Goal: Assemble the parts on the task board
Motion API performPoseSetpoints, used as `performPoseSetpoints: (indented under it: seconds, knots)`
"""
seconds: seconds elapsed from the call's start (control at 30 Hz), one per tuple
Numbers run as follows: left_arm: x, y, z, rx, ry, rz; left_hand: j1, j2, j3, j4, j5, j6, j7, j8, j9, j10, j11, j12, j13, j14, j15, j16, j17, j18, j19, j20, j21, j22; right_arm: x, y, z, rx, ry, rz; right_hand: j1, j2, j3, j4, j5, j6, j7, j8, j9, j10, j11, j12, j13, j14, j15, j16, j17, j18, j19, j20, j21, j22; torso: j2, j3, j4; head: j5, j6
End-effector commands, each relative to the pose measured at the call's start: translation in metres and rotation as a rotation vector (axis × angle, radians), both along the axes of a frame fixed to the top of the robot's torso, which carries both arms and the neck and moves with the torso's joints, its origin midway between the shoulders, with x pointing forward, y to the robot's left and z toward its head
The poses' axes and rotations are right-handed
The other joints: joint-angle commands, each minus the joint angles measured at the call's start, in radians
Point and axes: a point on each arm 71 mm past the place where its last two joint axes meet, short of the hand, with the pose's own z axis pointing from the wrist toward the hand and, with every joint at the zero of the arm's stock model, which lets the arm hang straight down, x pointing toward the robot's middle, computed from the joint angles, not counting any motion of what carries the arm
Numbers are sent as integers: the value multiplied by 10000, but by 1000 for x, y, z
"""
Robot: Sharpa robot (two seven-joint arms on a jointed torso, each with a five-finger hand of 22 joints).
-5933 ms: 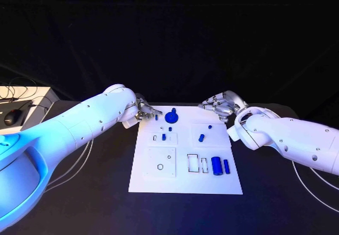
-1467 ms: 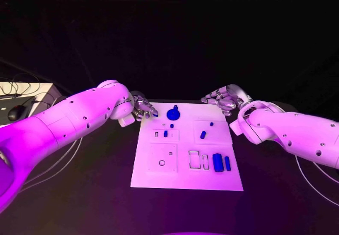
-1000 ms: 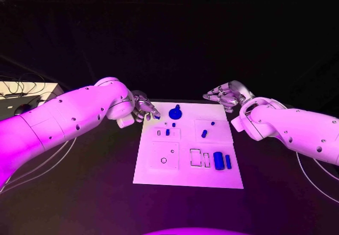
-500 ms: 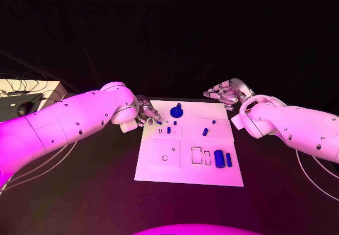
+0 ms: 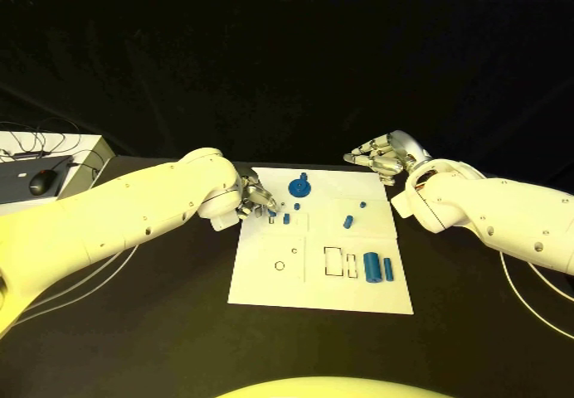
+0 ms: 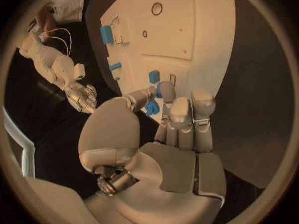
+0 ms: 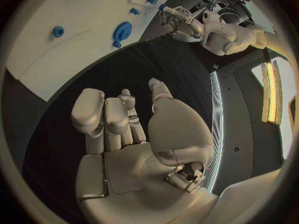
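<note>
While the task board (image 5: 321,290) at the table's middle keeps several slots unfilled, so assembly looks barely begun, the left hand (image 5: 254,199) pinches a small blue part (image 6: 151,107) at its far-left corner and the right hand (image 5: 379,157), fingers curled around nothing, hovers beyond the far-right corner.
</note>
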Motion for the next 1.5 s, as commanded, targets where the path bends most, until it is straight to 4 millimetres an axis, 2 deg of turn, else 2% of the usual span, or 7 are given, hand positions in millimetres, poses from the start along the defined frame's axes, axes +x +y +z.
performPoseSetpoints:
  seconds: [0.03,0.17,0.73,1.5]
  knots:
    - [0,-1,-2,88,-25,29,26,110,751,-841,84,604,-503,-34,700,116,-27,-67,21,100,-7,-64,21,-105,79,-5,65,6,0,2,0,-36,-44,146,-20,112,6,-66,30,16,59,-46,9,-13,-37,-50,15,-27,-52,-11,9,70,498,-66,-29,1239,10,-7,-3,-1,-19]
    - [1,-2,-3,181,41,-12,24,110,744,-856,108,610,-503,-42,707,118,-27,-77,30,103,-6,-58,33,-109,83,-6,74,12,0,2,0,-34,-43,152,-20,112,6,-66,30,16,59,-46,9,-13,-37,-50,15,-27,-52,-11,9,70,498,-66,-29,1239,14,1,2,-4,-29]
    - [-1,1,-10,437,166,-74,16,125,710,-892,176,618,-497,-82,737,120,-24,-114,71,101,-7,-66,50,-104,76,-5,74,13,-1,2,0,-30,-32,171,-20,112,6,-66,30,16,59,-46,9,-13,-37,-50,15,-27,-52,-11,9,70,498,-66,-29,1239,11,-14,14,-28,-81]
    - [-4,2,-21,498,166,-51,16,134,698,-889,170,625,-497,-101,760,125,-23,-132,98,101,-5,-79,50,-96,68,4,65,7,-1,2,0,-29,-23,186,-20,112,6,-66,30,16,59,-46,9,-13,-37,-50,15,-27,-52,-11,9,70,498,-66,-29,1239,38,-9,2,-32,-87]
